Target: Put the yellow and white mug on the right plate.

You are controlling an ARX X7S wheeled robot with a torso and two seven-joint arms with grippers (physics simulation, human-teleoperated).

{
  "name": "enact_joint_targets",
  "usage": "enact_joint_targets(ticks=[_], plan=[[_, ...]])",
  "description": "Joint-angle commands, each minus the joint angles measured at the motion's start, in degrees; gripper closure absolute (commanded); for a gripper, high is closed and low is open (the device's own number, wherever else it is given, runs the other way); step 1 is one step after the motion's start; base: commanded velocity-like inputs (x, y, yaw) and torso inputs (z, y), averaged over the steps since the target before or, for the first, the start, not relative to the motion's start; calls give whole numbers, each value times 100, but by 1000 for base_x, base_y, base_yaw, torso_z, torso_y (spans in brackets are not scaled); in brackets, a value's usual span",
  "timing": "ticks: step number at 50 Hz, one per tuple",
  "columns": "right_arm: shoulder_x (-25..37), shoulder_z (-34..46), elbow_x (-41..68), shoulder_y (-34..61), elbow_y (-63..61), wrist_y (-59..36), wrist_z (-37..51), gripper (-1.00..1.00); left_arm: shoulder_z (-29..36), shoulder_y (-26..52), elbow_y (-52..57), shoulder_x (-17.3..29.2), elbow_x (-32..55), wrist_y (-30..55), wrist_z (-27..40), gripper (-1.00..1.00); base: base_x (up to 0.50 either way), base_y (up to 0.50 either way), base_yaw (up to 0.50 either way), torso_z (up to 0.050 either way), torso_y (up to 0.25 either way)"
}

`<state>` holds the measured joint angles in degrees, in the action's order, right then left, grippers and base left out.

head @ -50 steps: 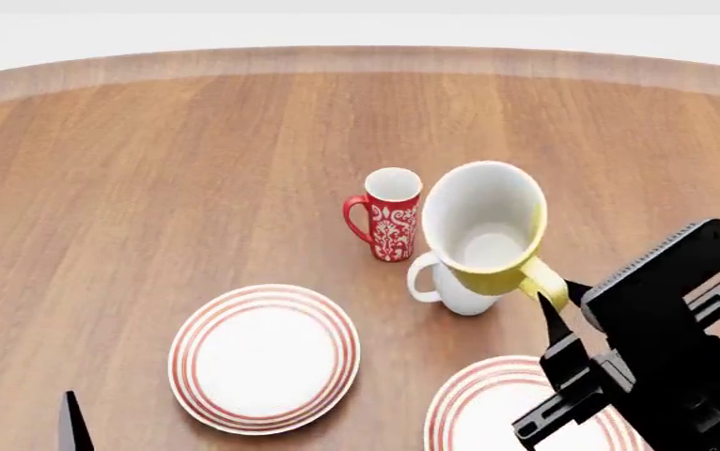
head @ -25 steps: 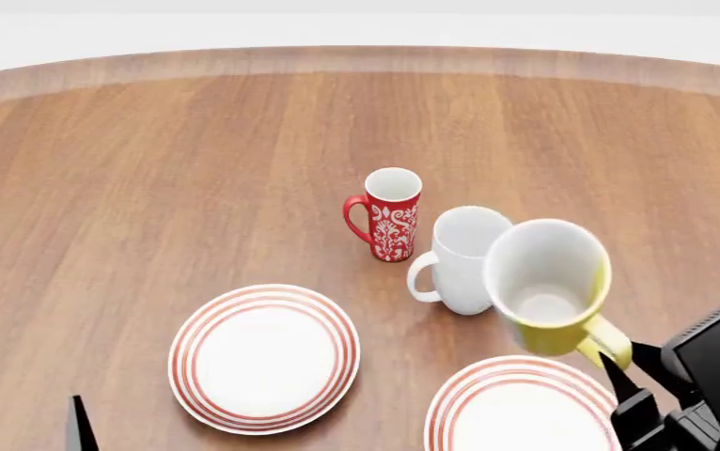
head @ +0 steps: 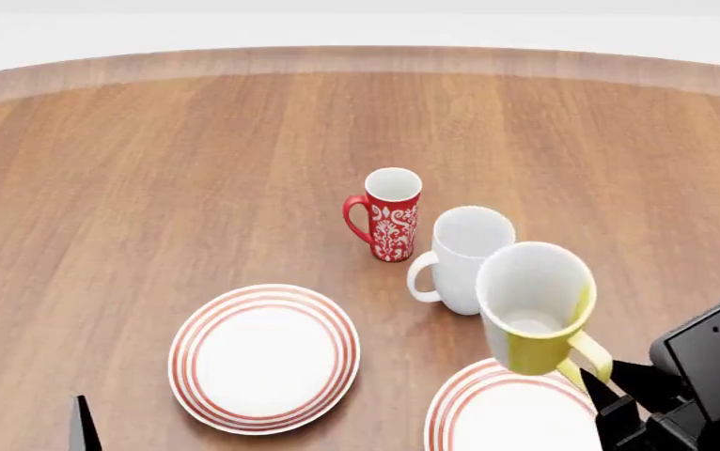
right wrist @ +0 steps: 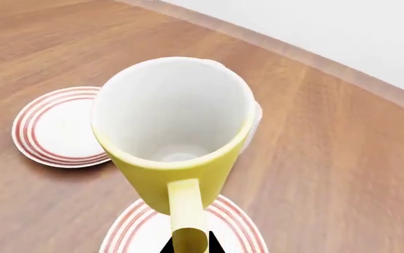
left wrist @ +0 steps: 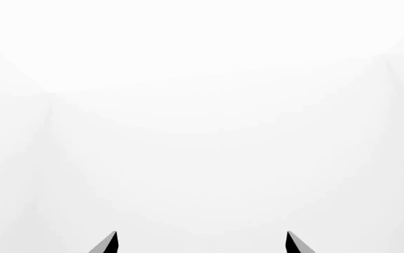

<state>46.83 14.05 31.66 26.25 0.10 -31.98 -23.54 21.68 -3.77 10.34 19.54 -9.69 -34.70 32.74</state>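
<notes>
The right pincer (head: 601, 390) grips the yellow mug (head: 536, 310) by its handle, upright, hanging over the right plate's (head: 461, 406) far rim.

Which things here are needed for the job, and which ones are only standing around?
Needed: yellow mug, held by its handle in the right gripper; right plate.
Standing around: white mug, red mug, left plate, left gripper.
</notes>
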Motion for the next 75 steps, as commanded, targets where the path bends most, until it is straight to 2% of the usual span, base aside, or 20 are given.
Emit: enact_joint_targets(ticks=[1,6,25,75], plan=[[-362,138,-371,448,560,69,-208,100,-130,1,27,-95,-42,16,-113,-100,0,0,0,0,0],[-474,209,-420,687,769,7,-218,100,-128,21,-10,-86,-28,-10,-96,-100,0,0,0,0,0],[-566,725,-743,645,1018,64,-437,100,-89,7,23,-56,-35,32,-70,-100,0,0,0,0,1],[-686,1032,-1050,618,1470,195,-386,100,12,51,-36,2,-40,28,11,-100,0,0,0,0,0]])
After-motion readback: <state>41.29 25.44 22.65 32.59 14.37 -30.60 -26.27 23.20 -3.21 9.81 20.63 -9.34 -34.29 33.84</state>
